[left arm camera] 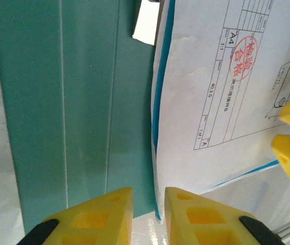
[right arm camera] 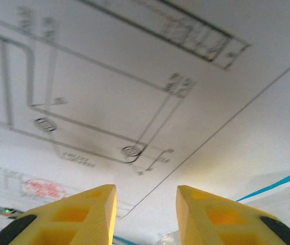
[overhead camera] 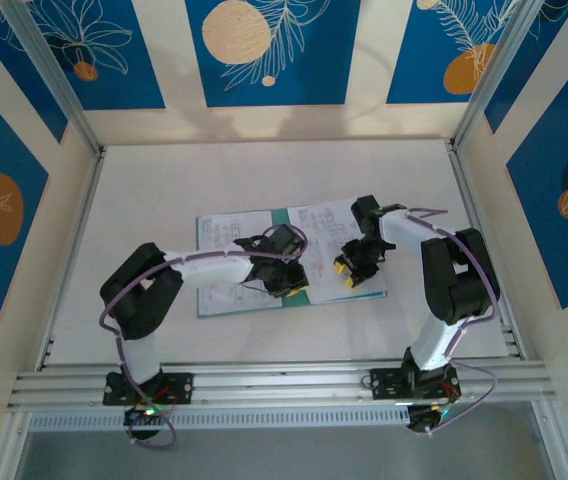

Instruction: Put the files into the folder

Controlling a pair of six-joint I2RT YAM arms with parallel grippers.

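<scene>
Where the left gripper (left arm camera: 148, 217) hangs, the folder (left arm camera: 78, 107) and files (left arm camera: 206, 87) lie beneath.

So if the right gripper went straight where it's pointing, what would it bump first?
Probably the files: a white printed sheet lies right ahead of the right gripper. How far away it is isn't clear.

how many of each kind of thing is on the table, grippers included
grippers: 2, left gripper and right gripper
teal folder: 1
white paper sheets: 2 told apart, left sheet and right sheet; any stacked under cannot be told
total: 5
</scene>
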